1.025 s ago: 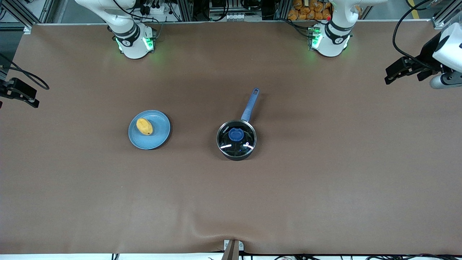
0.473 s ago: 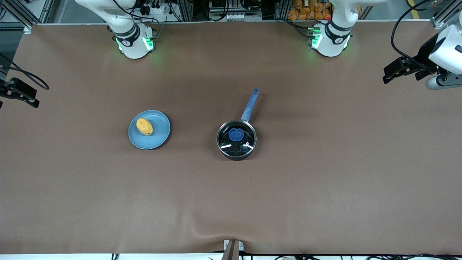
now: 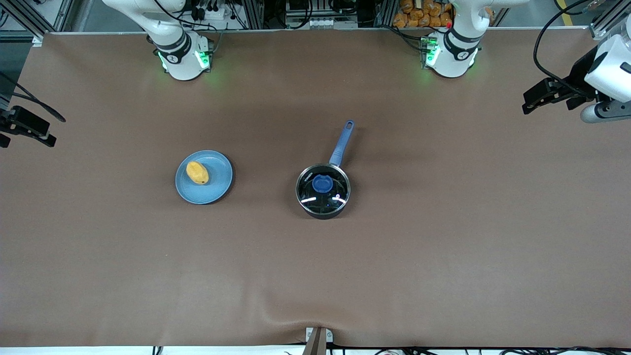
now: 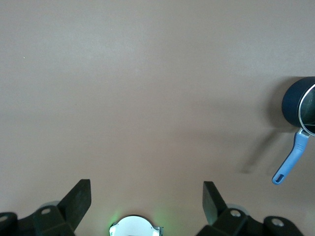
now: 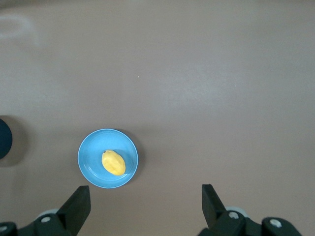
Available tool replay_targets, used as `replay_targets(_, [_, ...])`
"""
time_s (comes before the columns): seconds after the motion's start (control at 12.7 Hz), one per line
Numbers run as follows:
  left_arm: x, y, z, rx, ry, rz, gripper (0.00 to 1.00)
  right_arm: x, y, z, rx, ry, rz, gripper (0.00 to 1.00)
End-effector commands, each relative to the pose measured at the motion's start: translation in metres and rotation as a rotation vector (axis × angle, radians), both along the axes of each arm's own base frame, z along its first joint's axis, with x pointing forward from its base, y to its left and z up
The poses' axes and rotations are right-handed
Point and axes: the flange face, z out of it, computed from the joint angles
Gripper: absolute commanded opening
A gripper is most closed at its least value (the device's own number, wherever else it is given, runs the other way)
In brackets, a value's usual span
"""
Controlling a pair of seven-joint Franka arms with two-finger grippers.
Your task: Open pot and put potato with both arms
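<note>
One pot [image 3: 323, 191] stands near the middle of the table [image 3: 443, 236], its glass lid [image 3: 323, 184] on and its one blue handle [image 3: 342, 143] pointing toward the robots' bases. One potato [image 3: 197, 173] lies on one light-blue plate [image 3: 204, 177], beside the pot toward the right arm's end of the table and well apart from it. Two grippers show: the left gripper [image 4: 146, 203] hangs high over the left arm's end, fingers spread wide and empty; the right gripper [image 5: 145, 204] hangs over the right arm's end, likewise spread and empty. In the front view the right gripper is cut off at the left edge. In the left wrist view the pot is only partly in frame.
</note>
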Motion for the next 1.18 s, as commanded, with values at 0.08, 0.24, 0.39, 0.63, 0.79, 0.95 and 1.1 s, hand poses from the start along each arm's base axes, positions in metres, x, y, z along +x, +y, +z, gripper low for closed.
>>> replay_targets(0.08, [-0.0018, -0.0049, 0.0026, -0.013, 0.008, -0.023, 1.0, -0.0024, -0.0007, 0.0, 0.018, 0.005, -0.02, 1.0])
replay_targets(0.24, [-0.0024, -0.0045, 0.0033, -0.016, 0.008, -0.022, 1.0, -0.0024, -0.0007, 0.0, 0.018, 0.005, -0.02, 1.0])
replay_targets(0.39, [-0.0017, -0.0031, 0.0032, -0.018, 0.008, -0.019, 1.0, -0.0024, -0.0007, 0.0, 0.018, 0.005, -0.02, 1.0])
replay_targets(0.63, [-0.0014, -0.0039, 0.0024, -0.017, 0.01, -0.007, 1.0, -0.0024, -0.0007, 0.0, 0.018, 0.005, -0.02, 1.0])
replay_targets(0.79, [-0.0011, -0.0029, 0.0025, -0.016, 0.008, -0.005, 1.0, -0.0023, -0.0007, 0.0002, 0.018, 0.004, -0.022, 1.0])
replay_targets(0.95, [0.0008, -0.0023, 0.0015, -0.016, 0.003, -0.003, 1.0, -0.0024, -0.0007, 0.0, 0.018, 0.005, -0.02, 1.0])
replay_targets(1.1, [0.0014, -0.0031, 0.0008, -0.016, 0.003, -0.003, 1.0, -0.0024, -0.0007, 0.0, 0.018, 0.005, -0.022, 1.0])
